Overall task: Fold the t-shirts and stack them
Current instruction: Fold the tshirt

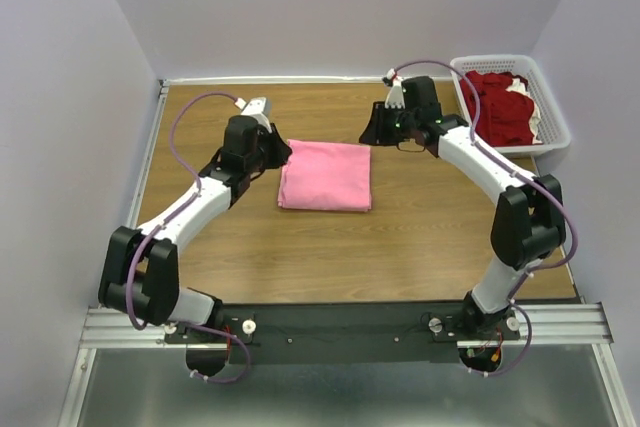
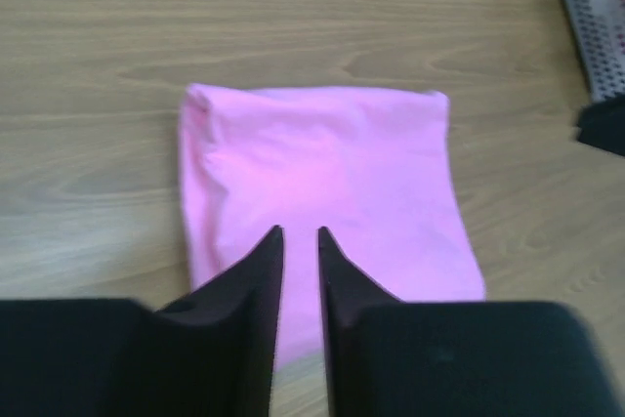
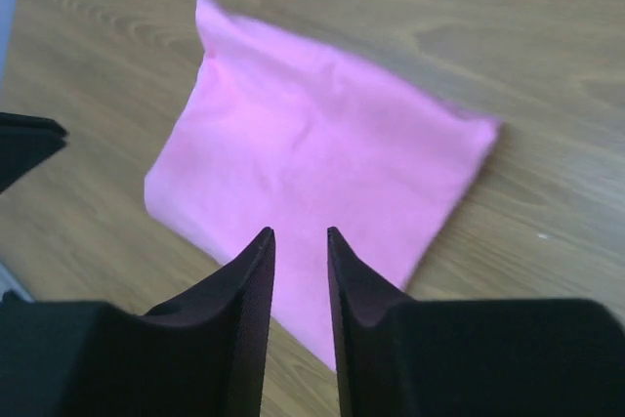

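Note:
A bright pink t-shirt [image 1: 325, 175] lies folded into a neat rectangle on the wooden table [image 1: 420, 237]. It also shows in the left wrist view [image 2: 322, 163] and the right wrist view [image 3: 312, 144]. My left gripper [image 1: 281, 152] [image 2: 300, 231] hovers at the shirt's left edge, its jaws nearly together with nothing between them. My right gripper [image 1: 371, 128] [image 3: 300, 231] hovers off the shirt's far right corner, its jaws also close together and empty. Dark red t-shirts [image 1: 497, 105] lie bunched in a basket at the far right.
The white plastic lattice basket [image 1: 555, 125] stands at the table's far right corner, and its edge shows in the left wrist view [image 2: 591, 17]. Grey walls close in the table on three sides. Bare wood lies in front of the pink shirt.

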